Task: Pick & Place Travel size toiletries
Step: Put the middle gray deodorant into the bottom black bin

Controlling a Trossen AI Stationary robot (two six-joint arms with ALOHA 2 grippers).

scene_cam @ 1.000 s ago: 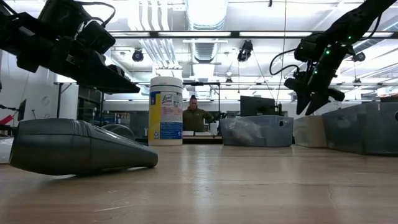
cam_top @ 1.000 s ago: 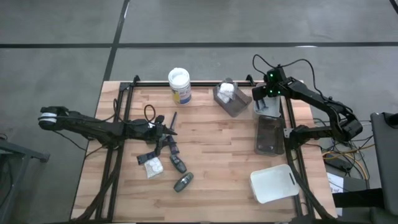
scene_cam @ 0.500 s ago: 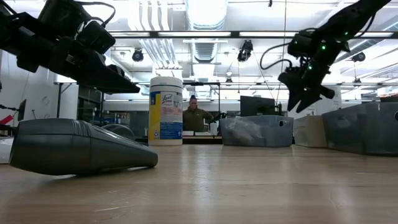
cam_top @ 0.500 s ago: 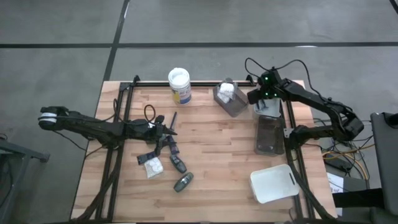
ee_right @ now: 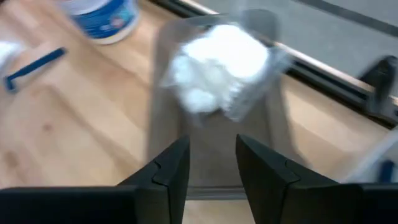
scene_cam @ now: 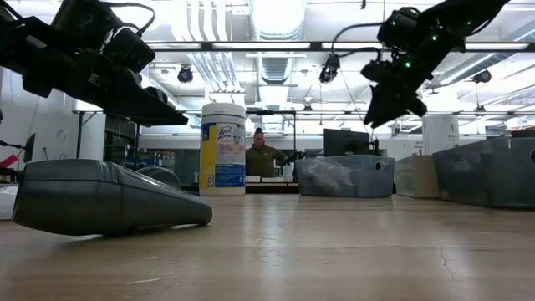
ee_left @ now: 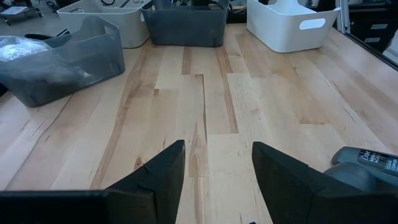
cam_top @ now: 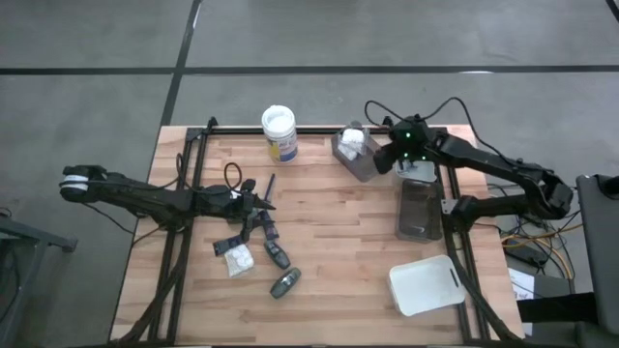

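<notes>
Wood: the bare maple tabletop (cam_top: 338, 222) lies under both arms, and nearly all the toiletries are on it.
Right gripper (cam_top: 382, 159): raised over the near edge of the clear grey bin (cam_top: 360, 155); in its wrist view the fingers (ee_right: 163, 171) stand a narrow gap apart with nothing between them.
Bin contents: white puffy packets (ee_right: 214, 65) lie just ahead of and below the right jaws.
Left gripper (cam_top: 263, 205): raised well above the table; jaws moderately wide, bare wood between the fingertips (ee_left: 161, 168), nothing held.
Loose toiletries: a dark grey tube (ee_left: 367, 171) lies just beside the left jaws; a white packet (cam_top: 237, 259), two more dark tubes (cam_top: 278, 255) (cam_top: 284, 282) and a thin dark stick (cam_top: 269, 184) lie near them.
Other bins: a dark tray (cam_top: 419, 210) and a white tray (cam_top: 424, 283) are well apart from the left jaws.
Step in hand: seemingly between placements, the right arm empty over the bin.
Next move: probably the left jaws must shift sideways over the tube, straddle it and close.
</notes>
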